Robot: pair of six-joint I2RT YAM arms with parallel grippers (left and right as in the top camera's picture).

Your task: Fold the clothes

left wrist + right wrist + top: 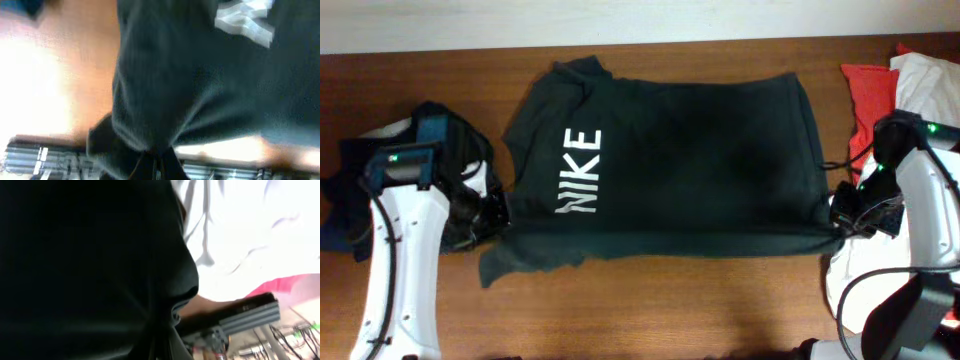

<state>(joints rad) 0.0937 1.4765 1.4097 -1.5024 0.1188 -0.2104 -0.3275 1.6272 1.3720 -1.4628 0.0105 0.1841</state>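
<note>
A dark green T-shirt (670, 165) with white NIKE lettering lies spread across the wooden table, its near edge held up by both my grippers. My left gripper (502, 212) is shut on the shirt's left edge near the sleeve; in the left wrist view the cloth (200, 85) bunches into the jaws (157, 167). My right gripper (835, 218) is shut on the shirt's right lower corner; in the right wrist view dark cloth (85, 265) fills the left half of the frame and runs into the jaws (162, 345).
A pile of dark blue and black clothes (350, 190) lies at the left by my left arm. Red (868, 95) and white garments (930, 85) lie at the right, white cloth (840, 275) also under my right arm.
</note>
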